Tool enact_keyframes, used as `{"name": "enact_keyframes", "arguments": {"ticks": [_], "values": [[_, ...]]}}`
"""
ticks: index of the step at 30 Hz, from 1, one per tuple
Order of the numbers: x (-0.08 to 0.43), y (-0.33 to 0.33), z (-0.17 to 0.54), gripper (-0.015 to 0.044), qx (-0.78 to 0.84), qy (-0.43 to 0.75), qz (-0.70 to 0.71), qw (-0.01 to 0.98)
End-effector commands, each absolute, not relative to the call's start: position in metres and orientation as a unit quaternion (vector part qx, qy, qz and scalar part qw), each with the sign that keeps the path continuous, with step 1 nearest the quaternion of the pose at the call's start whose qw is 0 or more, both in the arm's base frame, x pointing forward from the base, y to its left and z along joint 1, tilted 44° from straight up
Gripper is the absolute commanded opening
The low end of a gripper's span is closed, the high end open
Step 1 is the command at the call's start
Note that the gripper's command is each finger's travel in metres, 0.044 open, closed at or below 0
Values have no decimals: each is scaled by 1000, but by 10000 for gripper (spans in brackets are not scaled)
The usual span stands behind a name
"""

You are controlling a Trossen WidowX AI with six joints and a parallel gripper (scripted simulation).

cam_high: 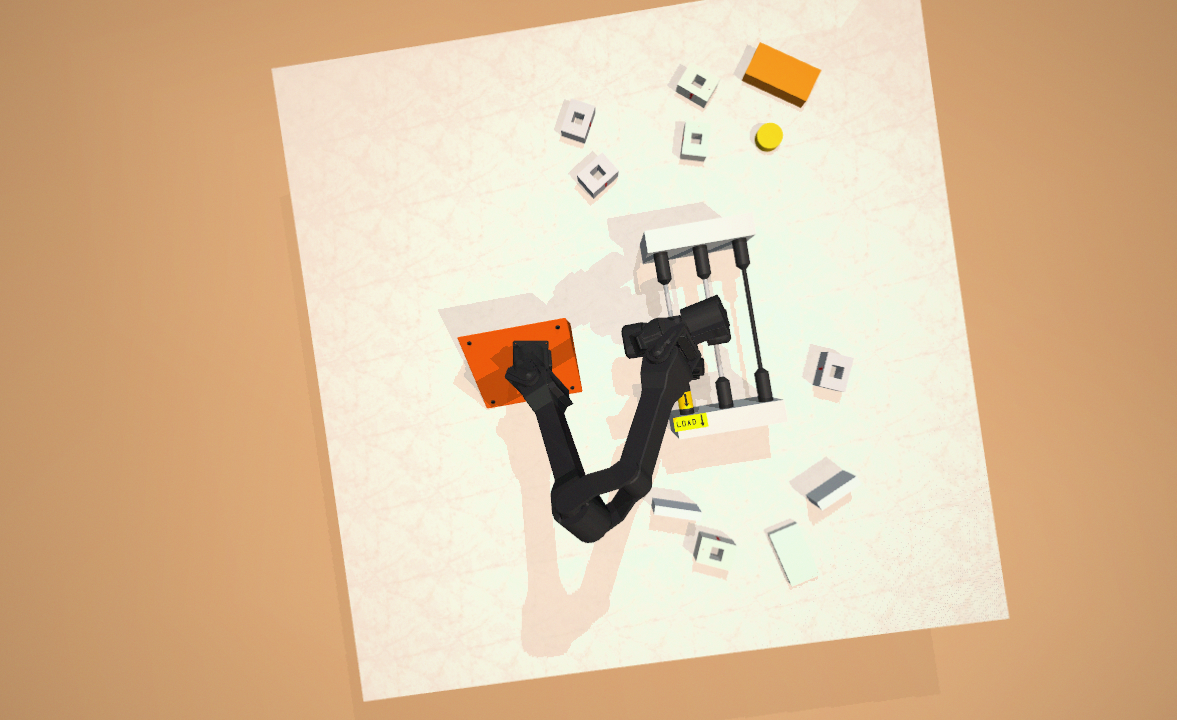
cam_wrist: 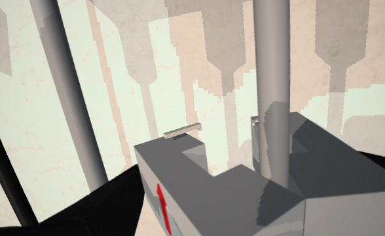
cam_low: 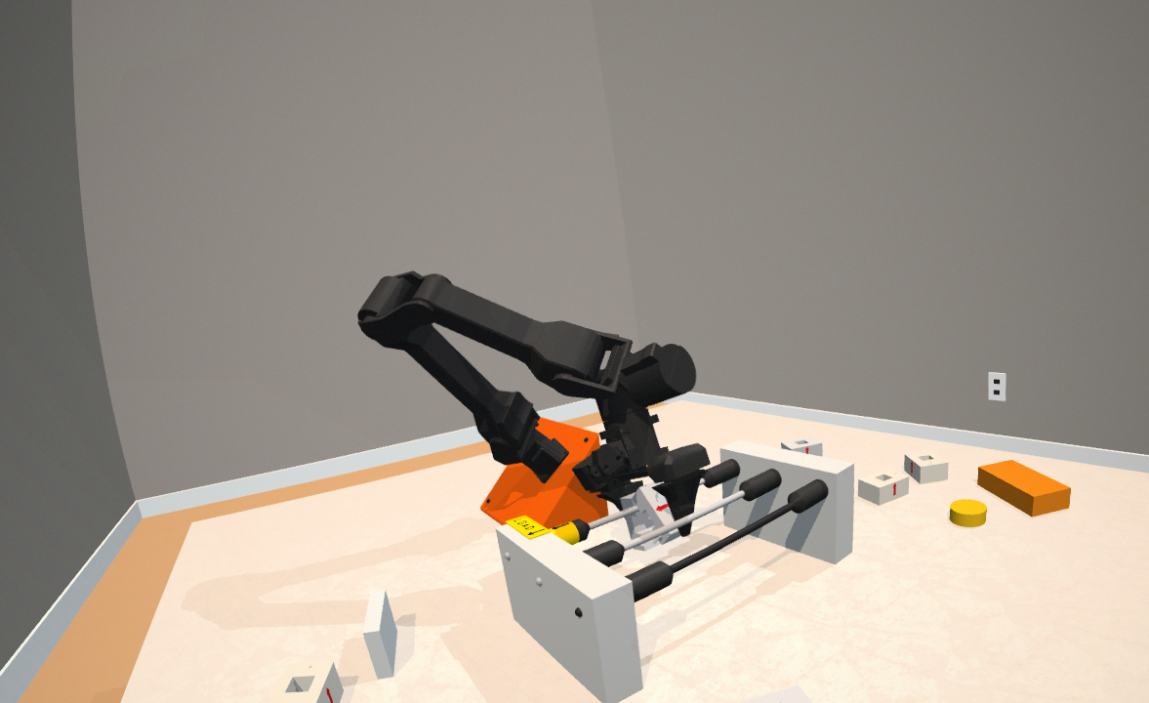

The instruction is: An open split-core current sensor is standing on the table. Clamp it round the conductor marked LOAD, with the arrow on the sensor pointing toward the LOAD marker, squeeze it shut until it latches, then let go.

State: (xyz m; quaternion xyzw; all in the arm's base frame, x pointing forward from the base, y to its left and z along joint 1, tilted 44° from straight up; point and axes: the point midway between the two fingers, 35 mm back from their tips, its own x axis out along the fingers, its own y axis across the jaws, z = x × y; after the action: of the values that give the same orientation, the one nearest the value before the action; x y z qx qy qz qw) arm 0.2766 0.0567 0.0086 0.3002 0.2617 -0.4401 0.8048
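Holds the open current sensor (cam_low: pixel 651 516) (cam_wrist: pixel 196 178), halves parted around the LOAD conductor (cam_high: pixel 669 300) (cam_low: pixel 610 517) (cam_wrist: pixel 272 65), between nearly fully spread fingertips of the black gripper (cam_high: pixel 665 351) (cam_low: pixel 655 520) (cam_wrist: pixel 224 160); has the yellow LOAD marker (cam_high: pixel 690 421) (cam_low: pixel 525 527) at six o'clock from above.

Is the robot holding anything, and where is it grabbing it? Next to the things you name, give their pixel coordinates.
Yes, the open sensor (cam_low: pixel 649 517) (cam_wrist: pixel 179 174). Its fingers (cam_low: pixel 685 507) grip the outer sides of its two halves.

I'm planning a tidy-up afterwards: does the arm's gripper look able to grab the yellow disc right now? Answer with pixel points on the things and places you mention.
Probably not: the gripper (cam_low: pixel 658 516) is shut on the open sensor (cam_low: pixel 650 516) (cam_wrist: pixel 179 170), and the rack's far end block (cam_low: pixel 809 502) (cam_high: pixel 698 234) stands between.
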Motion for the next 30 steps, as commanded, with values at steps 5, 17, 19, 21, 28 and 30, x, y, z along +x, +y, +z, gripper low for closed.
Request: {"name": "enact_keyframes", "arguments": {"ticks": [5, 17, 19, 21, 28, 30], "values": [[276, 57, 8, 103, 300, 263, -441, 804], [276, 57, 8, 0, 300, 263, -441, 804], [276, 57, 8, 0, 300, 263, -441, 804], [276, 57, 8, 0, 300, 263, -441, 804], [276, 57, 8, 0, 300, 263, -441, 804], [276, 57, 8, 0, 300, 263, -441, 804]]}}
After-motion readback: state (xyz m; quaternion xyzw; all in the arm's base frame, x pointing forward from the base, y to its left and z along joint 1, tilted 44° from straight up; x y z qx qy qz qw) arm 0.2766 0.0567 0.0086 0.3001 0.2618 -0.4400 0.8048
